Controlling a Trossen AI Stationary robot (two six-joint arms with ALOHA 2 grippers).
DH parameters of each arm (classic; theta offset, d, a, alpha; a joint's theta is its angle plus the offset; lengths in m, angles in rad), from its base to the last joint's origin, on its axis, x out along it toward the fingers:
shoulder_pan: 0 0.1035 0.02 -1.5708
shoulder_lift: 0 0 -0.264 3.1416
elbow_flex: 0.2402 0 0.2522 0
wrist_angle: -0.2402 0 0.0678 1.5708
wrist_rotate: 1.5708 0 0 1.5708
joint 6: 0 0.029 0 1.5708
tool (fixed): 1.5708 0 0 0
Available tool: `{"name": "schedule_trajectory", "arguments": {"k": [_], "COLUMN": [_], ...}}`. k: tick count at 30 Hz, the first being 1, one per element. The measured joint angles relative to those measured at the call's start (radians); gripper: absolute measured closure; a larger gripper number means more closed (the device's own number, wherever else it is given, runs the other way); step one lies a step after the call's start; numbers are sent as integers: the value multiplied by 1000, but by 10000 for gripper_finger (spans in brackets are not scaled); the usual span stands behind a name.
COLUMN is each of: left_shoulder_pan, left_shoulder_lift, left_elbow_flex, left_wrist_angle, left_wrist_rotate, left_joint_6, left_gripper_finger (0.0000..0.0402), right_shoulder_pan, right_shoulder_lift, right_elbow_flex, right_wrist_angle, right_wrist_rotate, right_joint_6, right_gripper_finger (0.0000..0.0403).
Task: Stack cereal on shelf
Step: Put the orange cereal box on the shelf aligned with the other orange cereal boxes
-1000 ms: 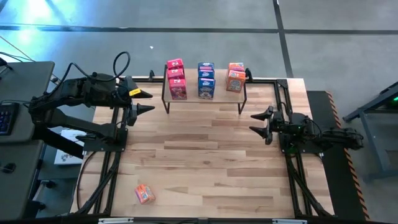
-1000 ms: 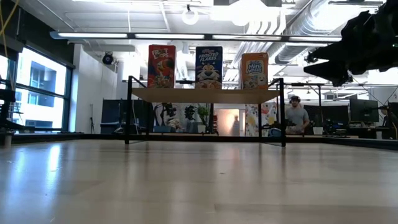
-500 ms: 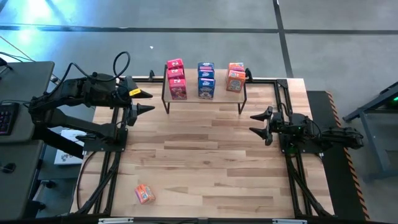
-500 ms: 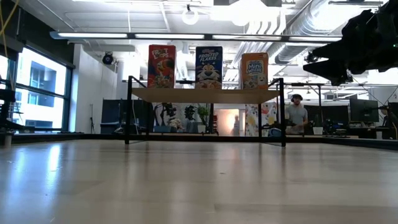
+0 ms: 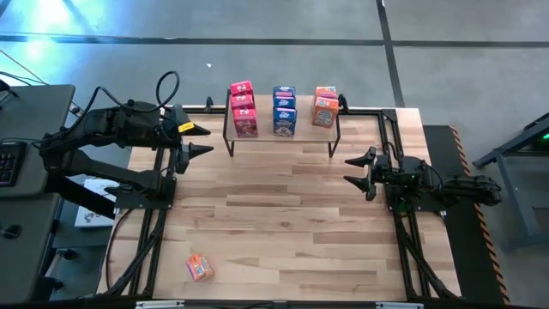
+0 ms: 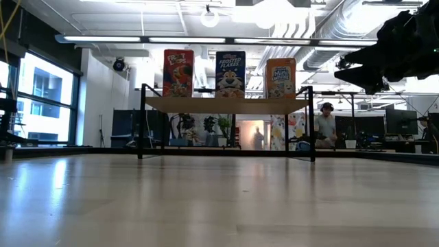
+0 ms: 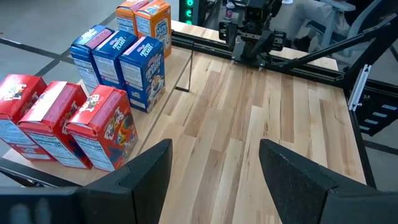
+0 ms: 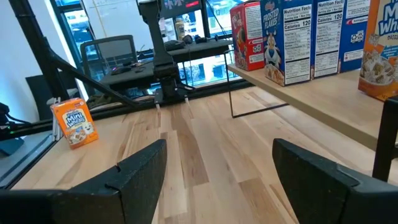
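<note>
Near the table's front-left corner: last orange cereal box [image 5: 199, 268], standing upright, turned at an angle, well apart from shelf [image 5: 281, 137] with eight boxes. Closer to left gripper [image 5: 198, 140], jaws parted, empty; right gripper [image 5: 355, 170] wide, empty.

1. One camera hangs overhead, looking straight down on the whole table [image 5: 283, 215] and both arms.
2. Another sits at tabletop level, facing across to the shelf [image 6: 226, 104] and room.
3. Each wrist camera looks forward across the table; both catch the shelf, which every view shares.
</note>
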Motion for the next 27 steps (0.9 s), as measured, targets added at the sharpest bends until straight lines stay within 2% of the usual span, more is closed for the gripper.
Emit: {"name": "schedule_trajectory", "arguments": {"k": [15, 19, 22, 27], "left_shoulder_pan": [0, -2, -31, -122], "left_shoulder_lift": [25, 38, 56, 89], "left_elbow_flex": [0, 0, 0, 0], "left_wrist_angle": [65, 38, 15, -78], "left_wrist_rotate": [-2, 51, 97, 100], "left_joint_6": [-2, 94, 147, 150], "left_gripper_finger": [169, 169, 169, 169], "right_shoulder_pan": [0, 0, 0, 0], "right_shoulder_lift": [0, 0, 2, 2], "right_elbow_flex": [0, 0, 0, 0], "right_wrist_angle": [0, -1, -1, -1], "right_wrist_rotate": [0, 0, 0, 0], "right_joint_6": [0, 0, 0, 0], "right_gripper_finger": [118, 118, 118, 118]}}
